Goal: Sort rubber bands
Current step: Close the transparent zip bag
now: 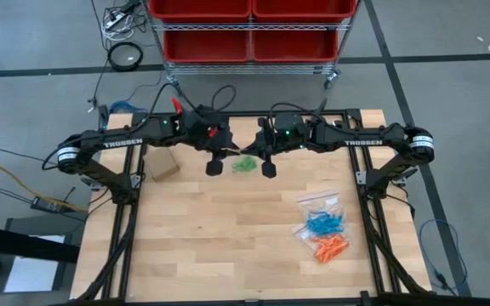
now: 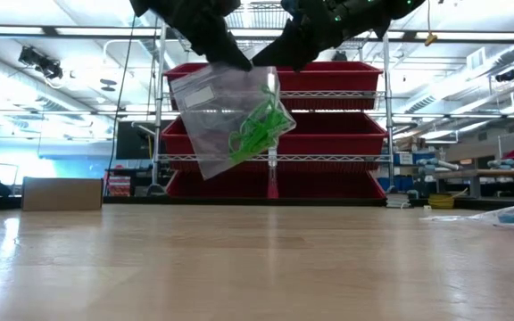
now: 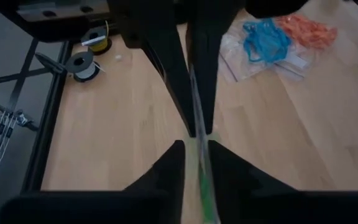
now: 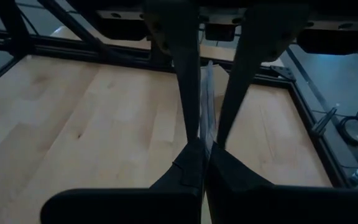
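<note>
A clear plastic bag (image 2: 217, 116) with green rubber bands (image 2: 259, 129) inside hangs in the air over the far middle of the table (image 1: 228, 229). From above, the green shows between the two arms (image 1: 245, 164). My left gripper (image 1: 215, 166) and my right gripper (image 1: 268, 167) face each other at the bag's upper edge, the right shut on it, the left still closing. In the low view the left gripper (image 2: 239, 61) and the right gripper (image 2: 268, 61) come down from above, close together. More rubber bands, blue (image 1: 323, 223) and orange (image 1: 330, 247), lie on clear bags at the table's right. My left gripper is closing on the clear bag's upper edge (image 3: 197, 163) between its two fingers, slanting down from the table's left. The bag hangs below, clear of the table and tilted, seen edge-on in the wrist view. My right gripper pinches the same upper edge (image 4: 205, 134) between its two fingers, slanting down from the table's right, close beside the left gripper's fingers (image 4: 188, 93). The bag hangs below the fingers, lifted clear.
A small cardboard box (image 1: 163, 167) stands at the table's far left. A wire rack with red bins (image 1: 249, 34) stands beyond the far edge. Bare wood stretches across the table's near half and left side.
</note>
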